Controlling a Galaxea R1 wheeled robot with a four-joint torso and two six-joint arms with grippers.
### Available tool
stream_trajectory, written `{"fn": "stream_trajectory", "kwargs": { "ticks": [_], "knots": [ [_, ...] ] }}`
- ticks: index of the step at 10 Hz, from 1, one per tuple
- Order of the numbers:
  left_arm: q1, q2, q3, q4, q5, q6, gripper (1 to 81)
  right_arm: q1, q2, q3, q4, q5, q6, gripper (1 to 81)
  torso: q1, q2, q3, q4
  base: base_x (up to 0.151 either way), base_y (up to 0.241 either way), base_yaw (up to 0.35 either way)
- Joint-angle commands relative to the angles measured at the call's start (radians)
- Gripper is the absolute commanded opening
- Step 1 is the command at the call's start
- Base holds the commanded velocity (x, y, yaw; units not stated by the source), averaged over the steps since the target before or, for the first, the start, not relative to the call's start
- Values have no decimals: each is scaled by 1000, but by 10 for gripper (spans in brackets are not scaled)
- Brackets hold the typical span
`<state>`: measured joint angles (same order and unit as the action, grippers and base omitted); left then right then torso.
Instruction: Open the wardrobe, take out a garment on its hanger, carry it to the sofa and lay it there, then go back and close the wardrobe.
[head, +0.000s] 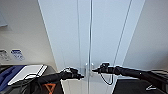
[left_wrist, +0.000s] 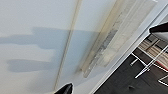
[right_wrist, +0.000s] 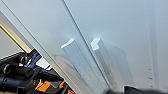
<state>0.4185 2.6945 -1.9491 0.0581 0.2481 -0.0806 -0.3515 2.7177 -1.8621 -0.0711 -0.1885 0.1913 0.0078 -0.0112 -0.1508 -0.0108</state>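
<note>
The wardrobe (head: 105, 37) stands right in front of me, tall and white, with both doors shut and flush at the middle seam. Its two small white handles (head: 89, 68) sit side by side at that seam and appear large in the right wrist view (right_wrist: 75, 57). My left gripper (head: 80, 76) hovers just left of and slightly below the handles. My right gripper (head: 94, 70) points at the right handle from the right, almost touching it. The shut doors hide the garment and its hanger.
A white flat board (head: 27, 71) and a blue item (head: 7, 75) lie at the lower left beside the wardrobe. Blue labels (head: 17, 54) hang on the left wall. A dark surface (head: 160, 72) lies at the right. A white metal frame (left_wrist: 147, 67) stands on dark floor.
</note>
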Motion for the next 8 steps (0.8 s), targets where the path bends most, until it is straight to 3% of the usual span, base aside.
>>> {"fn": "stream_trajectory", "kwargs": {
  "ticks": [1,8],
  "knots": [
    [-180,6,7,-9,11,-1,811,189,32,-61,11,23,0,811,0,0,0,0,0,0,0],
    [-183,104,-118,0,10,-1,811,203,122,-153,7,23,-1,811,0,0,0,0,0,0,0]
  ]
}}
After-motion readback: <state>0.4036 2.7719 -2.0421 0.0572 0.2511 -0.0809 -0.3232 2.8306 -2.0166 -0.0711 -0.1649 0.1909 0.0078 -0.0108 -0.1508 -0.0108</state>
